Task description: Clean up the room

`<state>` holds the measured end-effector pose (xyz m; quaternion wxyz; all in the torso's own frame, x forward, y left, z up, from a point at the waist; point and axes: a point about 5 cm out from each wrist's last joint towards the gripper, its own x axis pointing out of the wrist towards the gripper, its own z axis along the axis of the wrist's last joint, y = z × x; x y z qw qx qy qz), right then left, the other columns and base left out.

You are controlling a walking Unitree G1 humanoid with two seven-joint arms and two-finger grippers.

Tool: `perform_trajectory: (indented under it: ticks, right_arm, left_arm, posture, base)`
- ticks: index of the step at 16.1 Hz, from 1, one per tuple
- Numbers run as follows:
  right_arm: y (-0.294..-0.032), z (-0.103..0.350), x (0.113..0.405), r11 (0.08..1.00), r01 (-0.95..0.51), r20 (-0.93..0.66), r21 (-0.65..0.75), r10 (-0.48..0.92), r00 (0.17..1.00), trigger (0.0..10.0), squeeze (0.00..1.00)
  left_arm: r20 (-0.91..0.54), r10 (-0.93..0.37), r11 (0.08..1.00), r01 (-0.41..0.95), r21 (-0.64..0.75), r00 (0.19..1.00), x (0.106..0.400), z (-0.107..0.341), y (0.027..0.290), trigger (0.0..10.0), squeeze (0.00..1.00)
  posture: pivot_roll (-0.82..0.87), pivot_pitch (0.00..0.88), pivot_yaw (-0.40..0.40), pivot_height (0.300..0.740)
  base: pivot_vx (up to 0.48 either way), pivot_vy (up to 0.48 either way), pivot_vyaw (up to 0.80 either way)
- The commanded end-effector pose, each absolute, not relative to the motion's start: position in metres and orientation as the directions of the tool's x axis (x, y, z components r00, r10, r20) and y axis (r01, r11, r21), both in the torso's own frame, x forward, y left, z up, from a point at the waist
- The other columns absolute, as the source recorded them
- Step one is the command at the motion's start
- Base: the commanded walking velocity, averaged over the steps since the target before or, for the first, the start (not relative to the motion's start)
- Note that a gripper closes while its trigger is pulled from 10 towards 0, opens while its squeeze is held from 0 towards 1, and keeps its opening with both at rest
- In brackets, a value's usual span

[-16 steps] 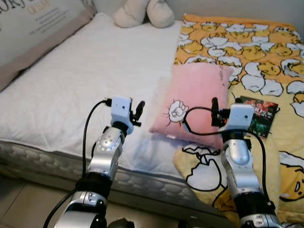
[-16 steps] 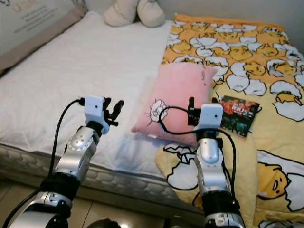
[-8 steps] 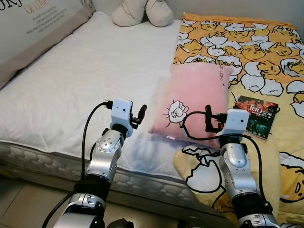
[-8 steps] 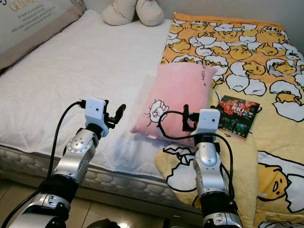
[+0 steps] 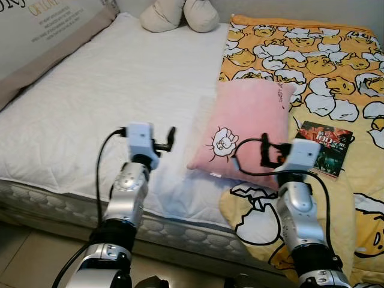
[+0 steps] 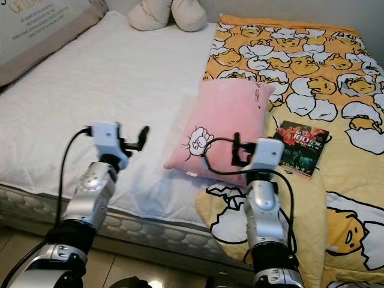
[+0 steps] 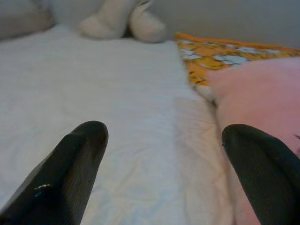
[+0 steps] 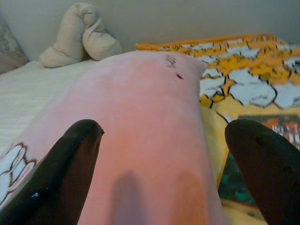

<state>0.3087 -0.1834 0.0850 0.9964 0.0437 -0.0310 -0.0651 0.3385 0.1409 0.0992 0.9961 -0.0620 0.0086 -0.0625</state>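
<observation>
Two grippers hover over the near edge of the bed (image 5: 90, 90), both spread wide with nothing between the fingers. Our left gripper (image 5: 170, 135) hangs above the bare white sheet, just beside the pillow's near left corner; our right gripper (image 6: 235, 155) sits low over the pillow's near end, lined up along its length in the right wrist view.

Next comes the pink pillow (image 5: 246, 129), lying across the seam where the white sheet meets the yellow blanket (image 5: 312, 66), its near end close to the bed's front edge. Just right of it, on the blanket, lies a book (image 5: 324, 148), touching or nearly touching the pillow's right side. At the far edge sits a cream cushion (image 5: 180, 15), and a printed pillow (image 5: 42, 36) rests at the far left corner.

We judge the pillow the likely next pick. It is soft and wide, so a pinch by one gripper may gather only fabric and let it sag or slip. Dragging it could shove the book, or snag the blanket and pull it along.
</observation>
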Motion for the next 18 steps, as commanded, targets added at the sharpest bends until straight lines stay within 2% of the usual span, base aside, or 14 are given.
perform_trajectory:
  ticks: [1, 5, 7, 10, 11, 15, 18]
  right_arm:
    - [-0.183, 0.085, 0.311, 0.984, 0.119, 0.042, 0.133, -0.126, 0.991, 10.0, 1.00]
    - [-0.182, 0.075, 0.294, 0.992, 0.064, 0.029, 0.108, -0.068, 0.997, 10.0, 1.00]
    - [-0.177, 0.070, 0.279, 0.997, 0.003, 0.026, 0.072, -0.005, 1.000, 10.0, 1.00]
    - [-0.179, 0.068, 0.276, 0.999, 0.008, 0.008, 0.050, -0.009, 1.000, 10.0, 1.00]
    - [-0.180, 0.069, 0.282, 0.998, 0.044, -0.019, 0.038, -0.044, 0.999, 10.0, 0.00]
    - [-0.184, 0.076, 0.287, 0.995, 0.086, 0.004, 0.049, -0.086, 0.996, 10.0, 0.00]
    - [-0.184, 0.078, 0.289, 0.995, 0.100, 0.012, 0.029, -0.100, 0.995, 10.0, 0.00]
  left_arm:
    - [-0.021, -0.080, 0.980, 0.075, -0.186, 0.997, 0.337, 0.099, 0.150, 10.0, 1.00]
    - [-0.012, -0.152, 0.979, 0.149, -0.137, 0.988, 0.312, 0.095, 0.152, 10.0, 1.00]
    - [-0.016, -0.263, 0.961, 0.261, -0.089, 0.965, 0.277, 0.090, 0.147, 10.0, 1.00]
    - [-0.024, -0.263, 0.963, 0.261, -0.072, 0.965, 0.271, 0.089, 0.148, 10.0, 1.00]
    - [-0.012, -0.257, 0.966, 0.256, -0.038, 0.966, 0.281, 0.094, 0.145, 10.0, 0.00]
    - [-0.006, -0.283, 0.959, 0.283, -0.005, 0.959, 0.292, 0.105, 0.144, 10.0, 0.00]
    - [-0.032, -0.287, 0.957, 0.288, 0.025, 0.957, 0.299, 0.102, 0.141, 10.0, 0.00]
  posture:
    - [-0.08, 0.000, 0.024, 0.716]
    - [-0.08, 0.000, 0.028, 0.716]
    - [-0.07, 0.000, 0.027, 0.716]
    - [-0.06, 0.000, 0.023, 0.716]
    - [-0.06, 0.000, 0.025, 0.716]
    - [-0.07, 0.000, 0.034, 0.687]
    - [-0.08, 0.000, 0.044, 0.677]
  base:
    - [0.000, 0.000, 0.00]
    - [0.000, 0.000, 0.00]
    - [0.000, 0.000, 0.00]
    - [0.000, 0.000, 0.00]
    - [0.000, 0.000, 0.00]
    - [0.000, 0.480, -0.45]
    - [0.000, 0.000, 0.00]
